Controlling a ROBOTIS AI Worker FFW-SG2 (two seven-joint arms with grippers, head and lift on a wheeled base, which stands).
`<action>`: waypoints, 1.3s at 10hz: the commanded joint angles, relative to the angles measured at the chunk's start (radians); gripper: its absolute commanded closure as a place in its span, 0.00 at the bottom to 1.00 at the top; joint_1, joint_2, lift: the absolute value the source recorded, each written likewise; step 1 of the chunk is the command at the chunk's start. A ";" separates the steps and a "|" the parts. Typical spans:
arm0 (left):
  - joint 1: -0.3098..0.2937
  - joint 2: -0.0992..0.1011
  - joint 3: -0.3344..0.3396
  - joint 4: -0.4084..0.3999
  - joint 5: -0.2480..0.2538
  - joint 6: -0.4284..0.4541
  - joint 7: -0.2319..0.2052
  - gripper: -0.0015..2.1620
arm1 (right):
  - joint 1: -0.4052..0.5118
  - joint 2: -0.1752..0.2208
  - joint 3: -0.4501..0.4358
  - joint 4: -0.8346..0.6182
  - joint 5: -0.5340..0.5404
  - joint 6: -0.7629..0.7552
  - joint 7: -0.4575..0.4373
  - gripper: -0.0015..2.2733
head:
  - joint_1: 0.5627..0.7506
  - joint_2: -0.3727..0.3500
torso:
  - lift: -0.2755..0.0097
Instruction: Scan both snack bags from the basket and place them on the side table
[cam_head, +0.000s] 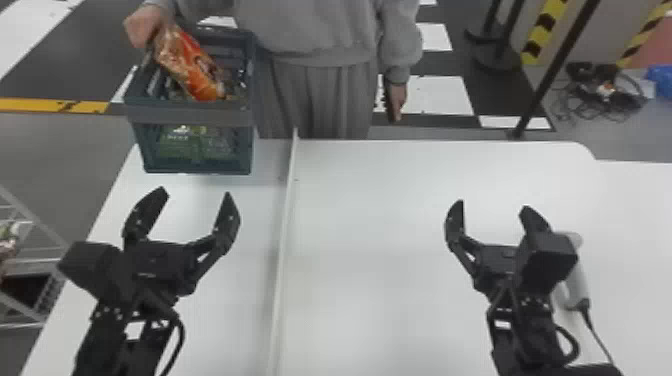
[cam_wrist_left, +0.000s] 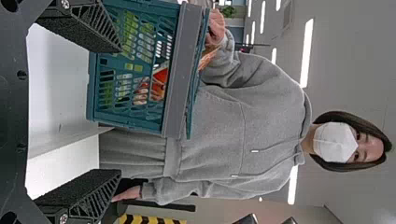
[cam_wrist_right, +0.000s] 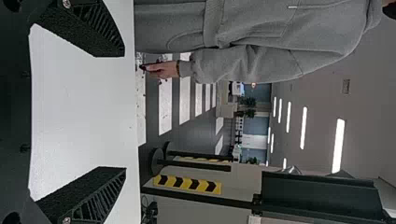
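The left gripper (cam_head: 192, 202) stands open over the white table, a little in front of the basket (cam_head: 189, 116). Held by a person's hand, an orange snack bag (cam_head: 192, 67) leans in the basket's top; something green shows through the basket wall. In the left wrist view the left gripper (cam_wrist_left: 116, 112) has nothing between its fingers, with the basket (cam_wrist_left: 173, 70) beyond. Farther right, the right gripper (cam_head: 492, 212) is open and empty, beside a light-coloured scanner (cam_head: 577, 275) partly hidden by the arm. The right wrist view shows the right gripper (cam_wrist_right: 123, 112) spread wide above the table.
A raised white strip (cam_head: 285, 225) runs along the white table (cam_head: 375, 225) between the two arms. The person stands at the table's far edge, behind the basket. A wire rack (cam_head: 35, 260) is at the far left, and a cable trails from the scanner.
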 joint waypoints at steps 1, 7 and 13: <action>0.003 0.000 0.000 0.001 0.004 0.004 -0.002 0.03 | 0.006 0.000 0.001 -0.008 0.001 0.000 0.000 0.02 | 0.70 0.51 | 0.70; -0.003 0.000 -0.007 0.023 0.013 0.022 -0.014 0.03 | 0.009 0.000 -0.004 -0.013 -0.003 0.003 0.000 0.02 | 0.70 0.50 | 0.70; -0.017 0.000 -0.013 0.042 0.021 0.022 -0.023 0.03 | -0.003 0.003 -0.004 0.000 -0.003 0.015 0.000 0.02 | 0.70 0.49 | 0.70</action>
